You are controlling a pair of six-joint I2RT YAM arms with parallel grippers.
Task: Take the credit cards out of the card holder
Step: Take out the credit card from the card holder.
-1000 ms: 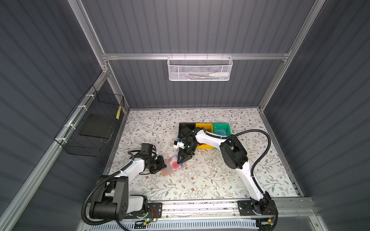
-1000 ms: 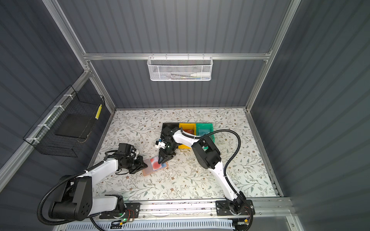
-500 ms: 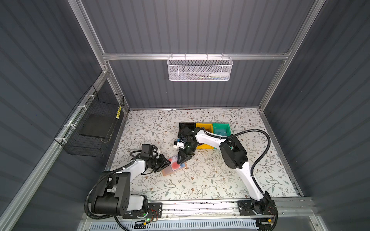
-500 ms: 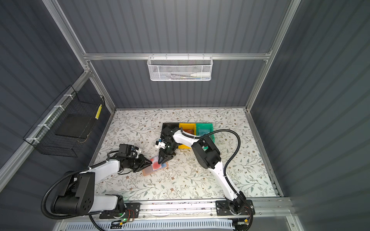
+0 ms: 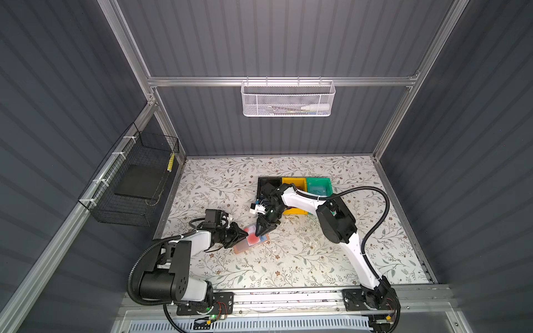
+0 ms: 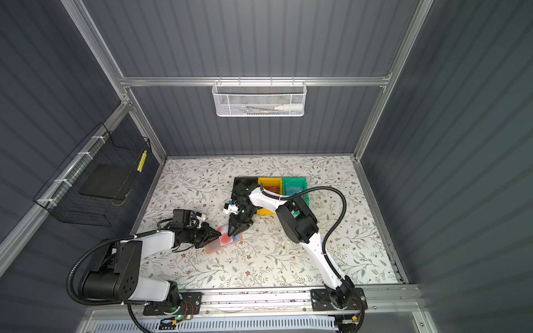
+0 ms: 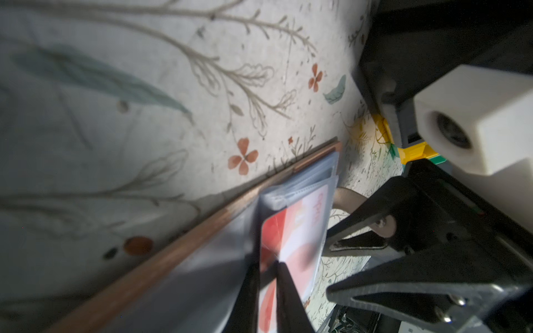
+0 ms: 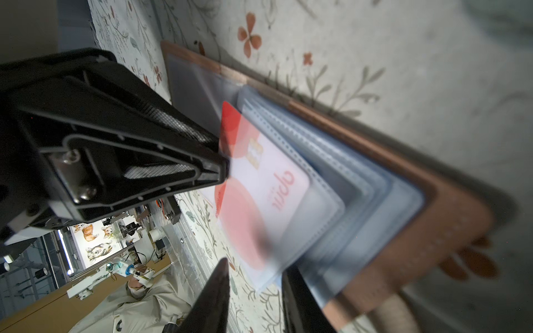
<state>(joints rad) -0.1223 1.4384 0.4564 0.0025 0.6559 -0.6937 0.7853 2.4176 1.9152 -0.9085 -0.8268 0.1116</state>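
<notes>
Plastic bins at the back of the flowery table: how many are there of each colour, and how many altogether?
black bin: 1
yellow bin: 1
green bin: 1
Total: 3 bins, side by side in one row in both top views.

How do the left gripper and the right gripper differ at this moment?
The left gripper is shut on an edge of the red card; the right gripper has its jaws apart. The left gripper points in from the left; the right gripper points in from the side of the bins. Both are black and meet at the card holder.
</notes>
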